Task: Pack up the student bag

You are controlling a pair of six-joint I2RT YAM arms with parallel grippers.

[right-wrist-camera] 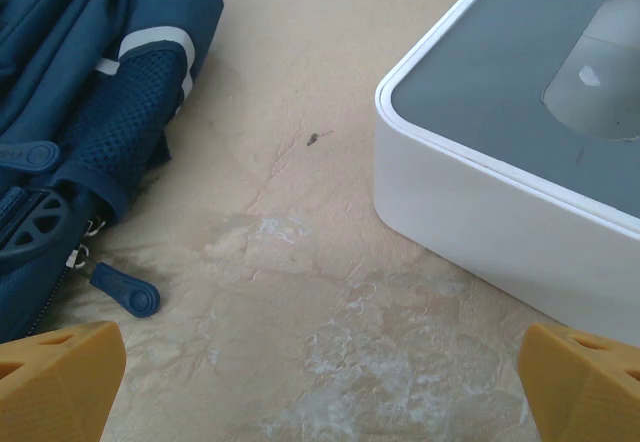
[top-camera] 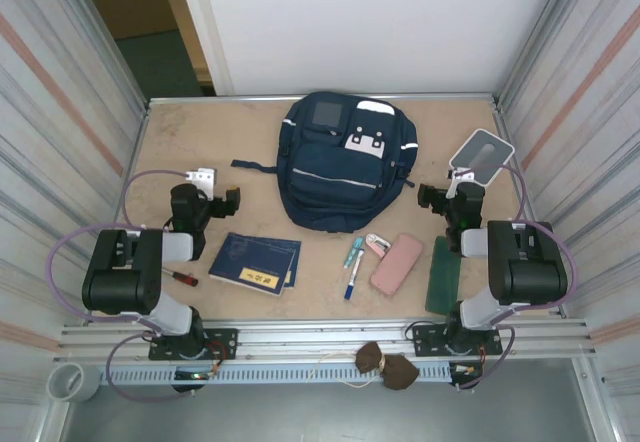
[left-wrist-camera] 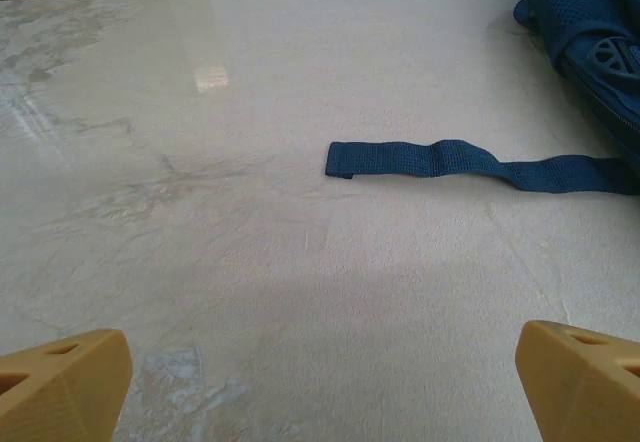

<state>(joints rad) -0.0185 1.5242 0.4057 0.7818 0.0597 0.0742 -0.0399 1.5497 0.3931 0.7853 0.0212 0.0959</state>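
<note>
Widely spread, left end effector (left-wrist-camera: 320, 382) and right end effector (right-wrist-camera: 320, 382) flank the student bag (top-camera: 343, 167).

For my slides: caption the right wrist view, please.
Open right gripper above the table, student bag at left, white box at right.

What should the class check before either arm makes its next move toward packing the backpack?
1. Left gripper open and empty: ok.
2. Right gripper open and empty: ok.
3. Student bag lying flat on the table: ok.
4. Bag opened for loading: not ok, no opening shows.
5. Notebook, pen and pink case lying free to pick: ok.
6. Room inside the bag: cannot tell.
</note>
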